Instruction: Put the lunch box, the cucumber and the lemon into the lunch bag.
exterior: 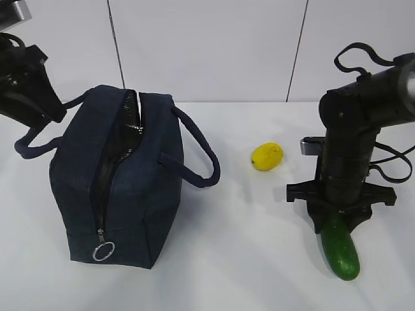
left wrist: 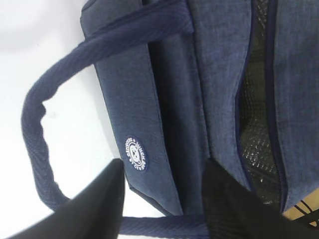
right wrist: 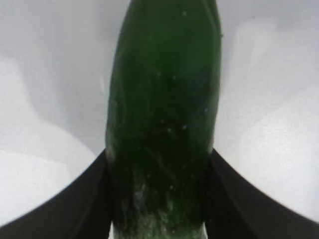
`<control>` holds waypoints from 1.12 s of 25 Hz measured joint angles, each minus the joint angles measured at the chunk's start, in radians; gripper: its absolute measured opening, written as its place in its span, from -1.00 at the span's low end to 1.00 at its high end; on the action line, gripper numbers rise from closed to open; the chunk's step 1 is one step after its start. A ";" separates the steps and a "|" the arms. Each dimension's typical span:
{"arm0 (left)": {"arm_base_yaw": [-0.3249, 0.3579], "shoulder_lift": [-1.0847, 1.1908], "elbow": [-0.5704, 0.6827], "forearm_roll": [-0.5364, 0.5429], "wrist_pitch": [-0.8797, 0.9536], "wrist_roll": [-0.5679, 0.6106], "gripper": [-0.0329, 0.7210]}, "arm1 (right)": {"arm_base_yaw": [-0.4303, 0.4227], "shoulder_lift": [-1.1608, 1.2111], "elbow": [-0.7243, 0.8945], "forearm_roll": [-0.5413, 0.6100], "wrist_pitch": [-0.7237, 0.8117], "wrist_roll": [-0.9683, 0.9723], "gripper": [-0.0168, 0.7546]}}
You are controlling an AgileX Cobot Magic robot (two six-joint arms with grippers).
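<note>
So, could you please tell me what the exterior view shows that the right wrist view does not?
Only the exterior view shows the bag, unzipped on top with its ring pull at the near end, the lemon lying alone on the table, and the right arm standing over the cucumber's far end. Only the right wrist view shows the right gripper's fingers tight against both sides of the cucumber. Both share the cucumber and the white table. The lunch box appears in neither.
</note>
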 joint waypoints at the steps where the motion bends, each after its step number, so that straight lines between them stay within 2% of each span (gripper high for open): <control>1: 0.000 0.000 0.000 0.000 0.000 0.000 0.05 | 0.000 0.000 0.000 0.000 0.000 0.000 -0.05; 10: 0.000 0.000 0.000 0.000 0.000 0.000 -0.01 | 0.000 -0.004 0.000 0.004 0.093 -0.015 -0.09; 22: 0.000 0.000 0.000 0.004 0.000 0.000 -0.05 | 0.000 -0.176 0.000 0.074 0.191 -0.180 -0.09; 28: 0.000 0.000 0.000 0.091 0.000 -0.007 -0.05 | 0.000 -0.303 0.000 0.118 0.224 -0.232 -0.09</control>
